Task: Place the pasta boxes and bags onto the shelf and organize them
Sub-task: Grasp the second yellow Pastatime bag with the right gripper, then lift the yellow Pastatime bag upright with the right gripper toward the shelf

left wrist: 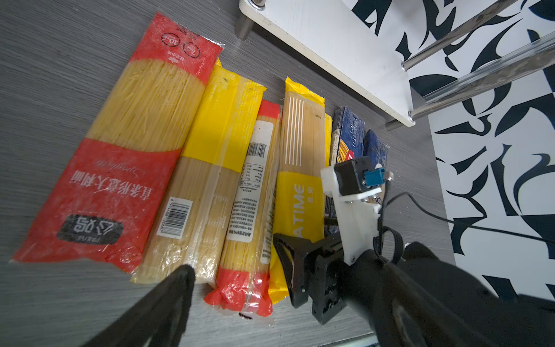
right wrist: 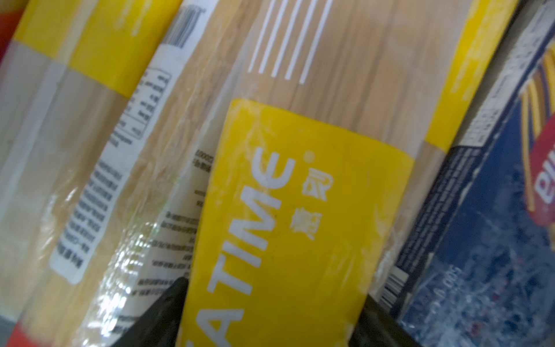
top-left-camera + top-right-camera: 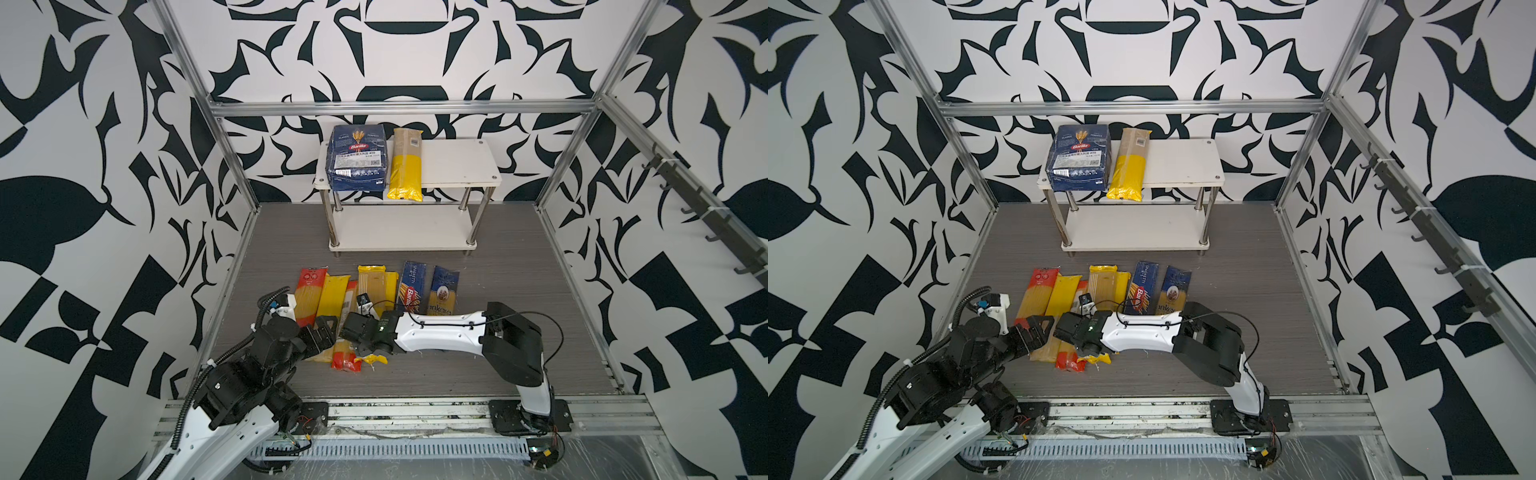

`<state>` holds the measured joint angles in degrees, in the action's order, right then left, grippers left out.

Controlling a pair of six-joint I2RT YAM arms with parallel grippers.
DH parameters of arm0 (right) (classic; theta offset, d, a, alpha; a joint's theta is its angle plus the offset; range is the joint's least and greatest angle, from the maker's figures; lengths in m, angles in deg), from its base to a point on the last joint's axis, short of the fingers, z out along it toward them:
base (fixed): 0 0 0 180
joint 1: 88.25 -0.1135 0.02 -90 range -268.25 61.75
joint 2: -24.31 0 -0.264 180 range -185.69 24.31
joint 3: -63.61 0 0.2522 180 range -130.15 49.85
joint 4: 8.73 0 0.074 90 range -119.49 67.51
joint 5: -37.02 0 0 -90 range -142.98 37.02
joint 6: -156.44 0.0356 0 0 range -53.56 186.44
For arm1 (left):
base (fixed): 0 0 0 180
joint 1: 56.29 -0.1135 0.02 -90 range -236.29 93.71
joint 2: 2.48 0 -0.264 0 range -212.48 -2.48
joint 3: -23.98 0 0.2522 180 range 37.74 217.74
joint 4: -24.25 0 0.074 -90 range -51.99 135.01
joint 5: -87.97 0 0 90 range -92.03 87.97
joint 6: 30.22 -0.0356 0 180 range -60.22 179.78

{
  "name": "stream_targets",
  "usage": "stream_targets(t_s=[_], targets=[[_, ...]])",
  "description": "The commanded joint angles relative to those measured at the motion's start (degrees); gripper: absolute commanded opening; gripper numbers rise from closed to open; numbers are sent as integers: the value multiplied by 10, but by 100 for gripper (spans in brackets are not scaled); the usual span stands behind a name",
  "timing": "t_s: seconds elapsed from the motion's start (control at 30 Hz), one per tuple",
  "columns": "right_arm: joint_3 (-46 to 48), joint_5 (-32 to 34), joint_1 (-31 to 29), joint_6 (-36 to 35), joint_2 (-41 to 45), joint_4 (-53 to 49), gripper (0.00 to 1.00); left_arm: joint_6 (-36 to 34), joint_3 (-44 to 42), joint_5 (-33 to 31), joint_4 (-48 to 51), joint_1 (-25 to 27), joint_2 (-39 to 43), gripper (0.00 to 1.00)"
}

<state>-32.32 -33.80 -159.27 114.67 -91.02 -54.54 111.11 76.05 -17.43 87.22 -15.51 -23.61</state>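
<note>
Several spaghetti bags lie side by side on the grey floor: a red one (image 3: 309,295), a yellow one (image 3: 332,295), a slim red-ended one (image 1: 255,186) and the PASTATIME bag (image 3: 371,282). To their right lie the narrow Barilla box (image 3: 411,284) and the ankara bag (image 3: 444,291). My right gripper (image 2: 270,315) points down on the PASTATIME bag (image 2: 300,210), one finger closing in on each long edge. My left gripper (image 3: 322,332) hovers open over the bags' near ends, holding nothing. On the shelf's (image 3: 457,162) top board rest the wide Barilla pack (image 3: 358,160) and a yellow bag (image 3: 406,166).
The shelf's lower board (image 3: 399,228) is bare. Aluminium frame rails (image 3: 399,107) border the floor. A rail of dark hooks (image 3: 702,208) runs along the right wall. The two arms' wrists sit close together over the bags.
</note>
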Motion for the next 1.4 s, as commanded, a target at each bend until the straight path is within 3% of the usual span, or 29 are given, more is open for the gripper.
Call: stream_targets(t_s=[0.0,0.13,0.3,0.53,0.63,0.8,1.07,1.37], targets=[[6,-3,3,12,-5,-27,61,-1,13,-4,26,-2,10,99],[61,-46,12,9,33,30,39,-1,16,-5,27,-2,6,99],[163,-118,31,11,113,142,27,-5,24,-9,28,-2,-4,99],[302,-192,80,30,235,272,16,-7,33,-7,9,-2,-38,100],[347,-209,99,30,298,296,16,-9,37,-7,-3,-2,-59,100],[398,-208,125,25,449,257,14,-9,47,0,-23,-2,-99,100],[389,-159,162,-1,678,68,11,-15,78,28,-97,-2,-191,100],[330,-122,169,-14,804,-49,6,-36,135,57,-144,-2,-294,100]])
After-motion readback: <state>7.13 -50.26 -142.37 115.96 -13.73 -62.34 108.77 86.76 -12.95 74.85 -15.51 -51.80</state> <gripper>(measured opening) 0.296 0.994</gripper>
